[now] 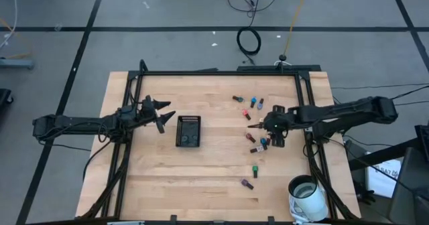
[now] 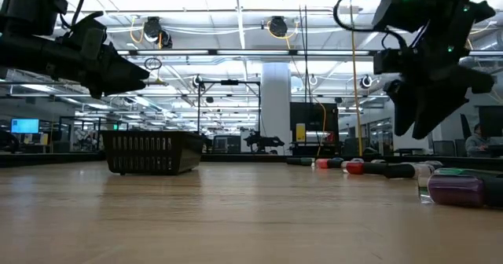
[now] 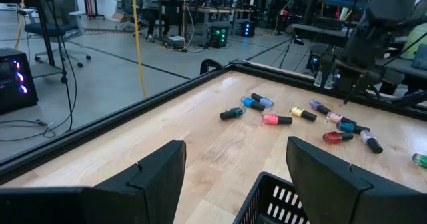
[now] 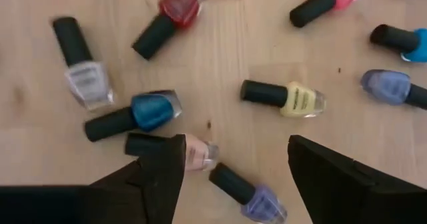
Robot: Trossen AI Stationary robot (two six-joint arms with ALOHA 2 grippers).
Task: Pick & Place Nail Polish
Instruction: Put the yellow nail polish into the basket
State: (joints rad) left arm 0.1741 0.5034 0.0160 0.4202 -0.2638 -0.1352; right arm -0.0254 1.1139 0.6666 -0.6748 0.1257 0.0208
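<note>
Black tray [image 1: 188,131] — contents unclear; right gripper [image 4: 230,161] agape over bottles [image 4: 283,99], empty.

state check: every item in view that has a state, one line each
left gripper: open, empty, hovering just short of the tray.
right gripper: open, empty, pointing down over the bottle cluster.
nail polish bottles: capped, lying on their sides, loose on the table.
black slotted tray: upright on the table, no bottles visible inside.
white cup: upright by the table's corner.
</note>
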